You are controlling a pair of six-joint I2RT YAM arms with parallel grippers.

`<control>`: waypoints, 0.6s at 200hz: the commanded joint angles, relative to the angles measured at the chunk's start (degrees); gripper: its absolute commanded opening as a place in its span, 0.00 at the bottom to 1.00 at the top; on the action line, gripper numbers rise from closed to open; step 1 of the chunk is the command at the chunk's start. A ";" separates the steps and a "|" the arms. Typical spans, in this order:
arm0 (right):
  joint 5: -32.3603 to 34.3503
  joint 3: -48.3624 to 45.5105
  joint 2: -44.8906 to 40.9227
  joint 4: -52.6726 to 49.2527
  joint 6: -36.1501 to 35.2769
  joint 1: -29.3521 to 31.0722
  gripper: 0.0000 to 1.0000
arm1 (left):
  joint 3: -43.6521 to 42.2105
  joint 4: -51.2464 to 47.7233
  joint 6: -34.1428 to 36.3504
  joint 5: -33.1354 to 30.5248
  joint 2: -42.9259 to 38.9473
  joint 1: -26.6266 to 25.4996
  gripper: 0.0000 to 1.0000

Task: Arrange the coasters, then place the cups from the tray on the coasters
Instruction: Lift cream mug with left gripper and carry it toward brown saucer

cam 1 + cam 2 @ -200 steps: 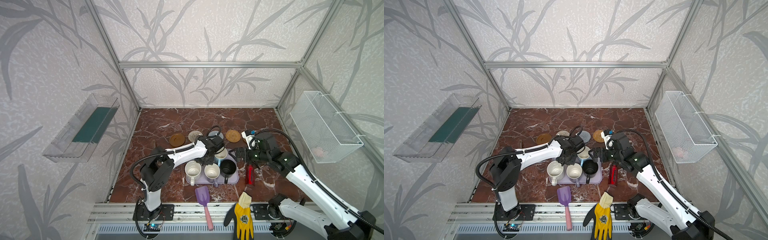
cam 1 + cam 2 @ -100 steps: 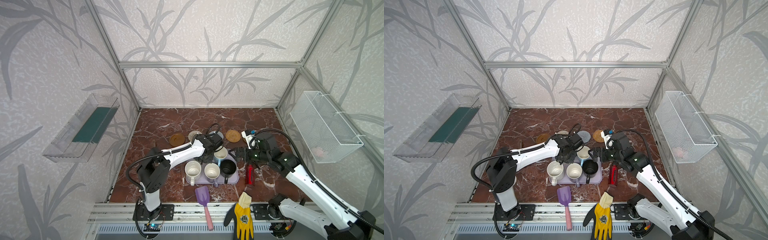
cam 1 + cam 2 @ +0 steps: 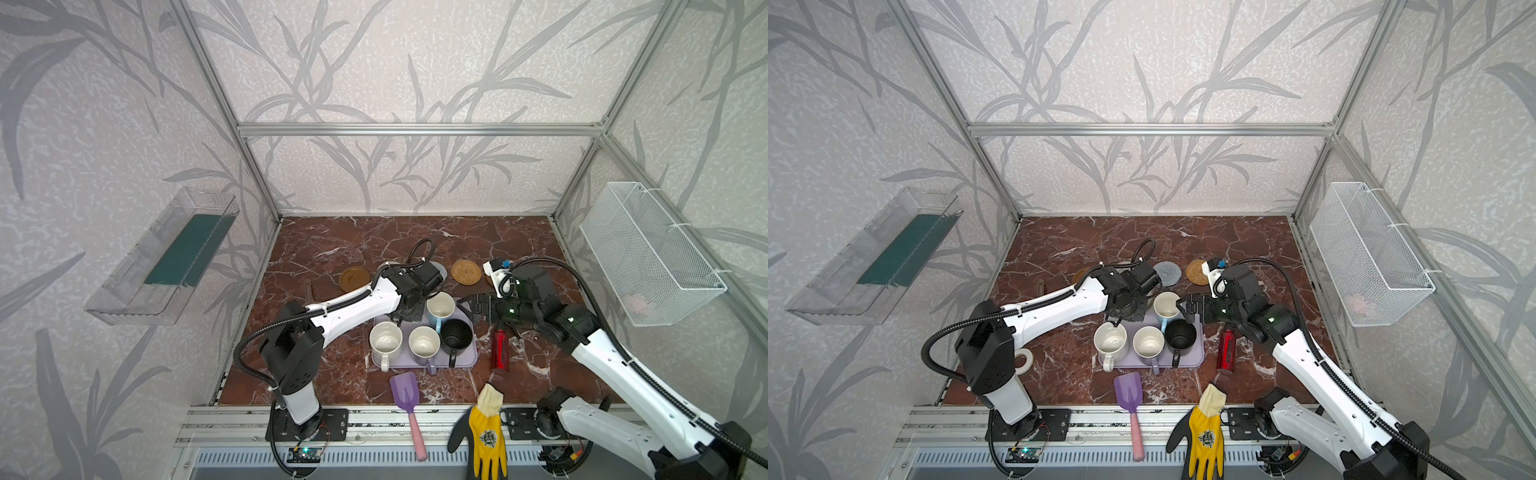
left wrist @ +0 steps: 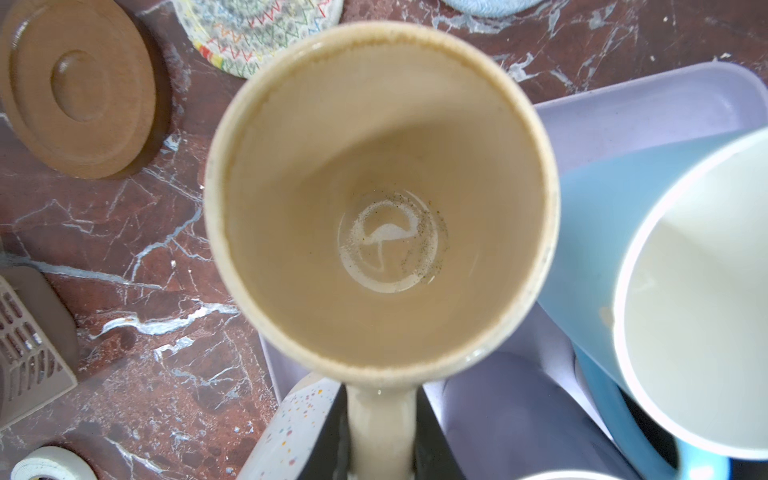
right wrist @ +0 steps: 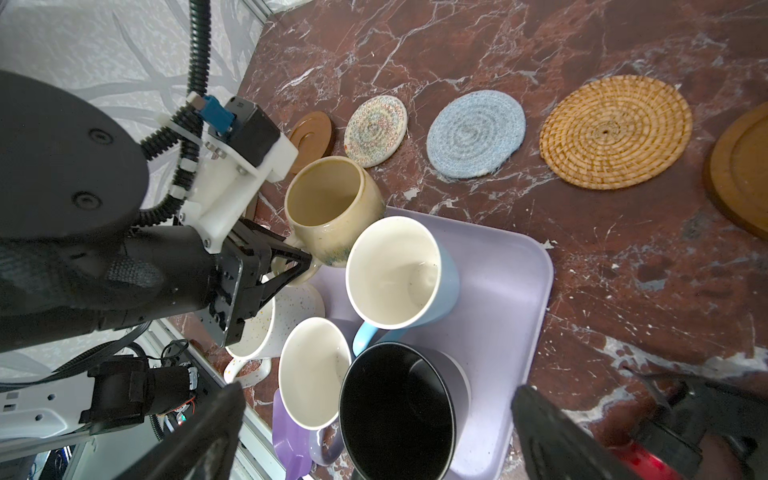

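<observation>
In both top views, shows the left gripper (image 3: 409, 309) lifted a little, almost straight up, over the tray's (image 3: 467, 360) far-left part since a second ago; hides jaws and load under the wrist. Leaves the light blue mug (image 3: 440, 307), speckled white mug (image 3: 385, 341), lavender mug (image 3: 424, 345) and black mug (image 3: 456, 334) on the tray, and the right gripper (image 3: 465, 311) spread wide and empty at the tray's far-right corner, unmoved. From the left wrist, looks straight down into the beige-yellow mug (image 4: 378, 208), handle pinched tight, hanging across the tray's far-left rim, with the colourful zigzag-stitched coaster (image 4: 257, 33) just beyond. From the right wrist, confirms that clamp on the handle; cannot tell whether the base clears the tray. Points to a first cup on its way out, with four more to follow and every coaster bare.
</observation>
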 commanded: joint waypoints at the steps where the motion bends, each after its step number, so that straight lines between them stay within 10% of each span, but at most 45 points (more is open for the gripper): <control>1: -0.06 -0.56 -0.75 1.29 0.26 0.10 0.99 | 1.90 -0.55 -0.14 -4.87 -5.02 0.49 0.00; 120: -3.67 5.55 6.00 9.81 2.35 6.32 0.99 | -0.10 -0.13 1.62 -8.07 -14.61 5.68 0.00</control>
